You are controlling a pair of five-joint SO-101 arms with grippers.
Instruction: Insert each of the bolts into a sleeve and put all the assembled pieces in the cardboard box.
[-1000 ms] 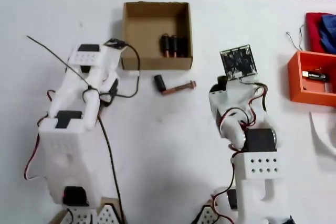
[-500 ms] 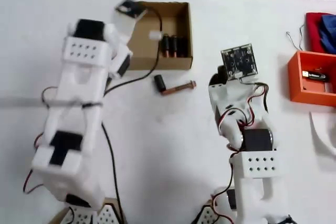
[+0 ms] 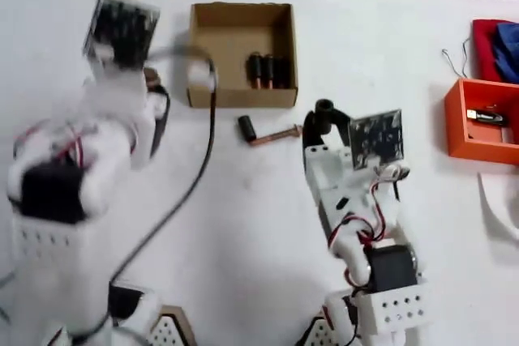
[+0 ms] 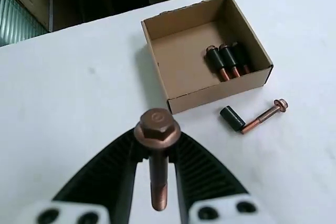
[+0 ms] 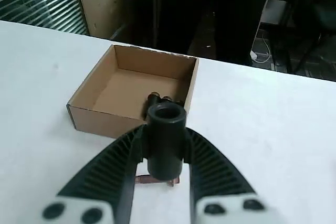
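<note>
- Now left gripper point(image 4: 156, 149) clamps a copper bolt point(image 4: 158, 179); right gripper point(image 5: 165, 146) clamps a black sleeve point(image 5: 166, 129).
- Best: line shank up with bore squarely before pushing.

No text, label or number is legible on the cardboard box point(image 3: 223, 46), the orange bin point(image 3: 459, 131) or the table point(image 3: 243, 224).

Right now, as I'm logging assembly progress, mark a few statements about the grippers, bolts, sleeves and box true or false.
1. The left gripper holds a bolt. True.
2. The right gripper is empty. False: it grips a black sleeve.
3. The cardboard box is empty. False: assembled pieces lie inside it.
4. A loose sleeve and a loose bolt lie on the table outside the box. True.
</note>
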